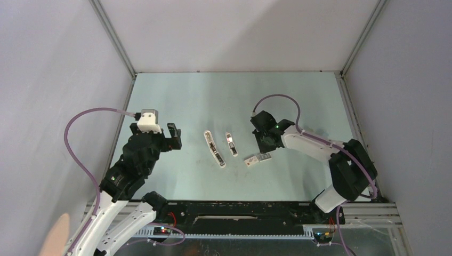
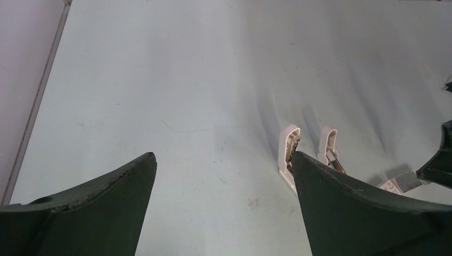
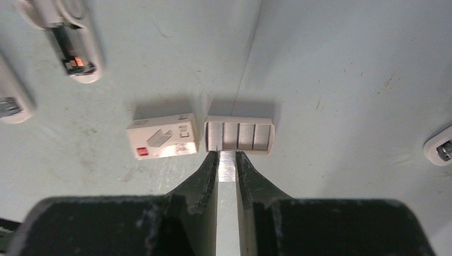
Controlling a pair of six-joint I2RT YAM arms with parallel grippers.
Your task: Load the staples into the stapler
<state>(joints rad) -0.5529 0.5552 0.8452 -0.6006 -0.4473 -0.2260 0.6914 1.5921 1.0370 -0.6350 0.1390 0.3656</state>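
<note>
The stapler lies open in two white parts, a longer part and a shorter one, at mid-table; both show in the left wrist view and the right wrist view. The small white staple box sleeve with red print lies beside its tray, which holds several grey strips of staples. My right gripper is shut on one strip of staples right at the tray's near edge; from above it hangs over the box. My left gripper is open and empty, left of the stapler.
A small white piece with a metal inset lies at the right edge of the right wrist view. Grey enclosure walls ring the pale table. The black rail runs along the near edge.
</note>
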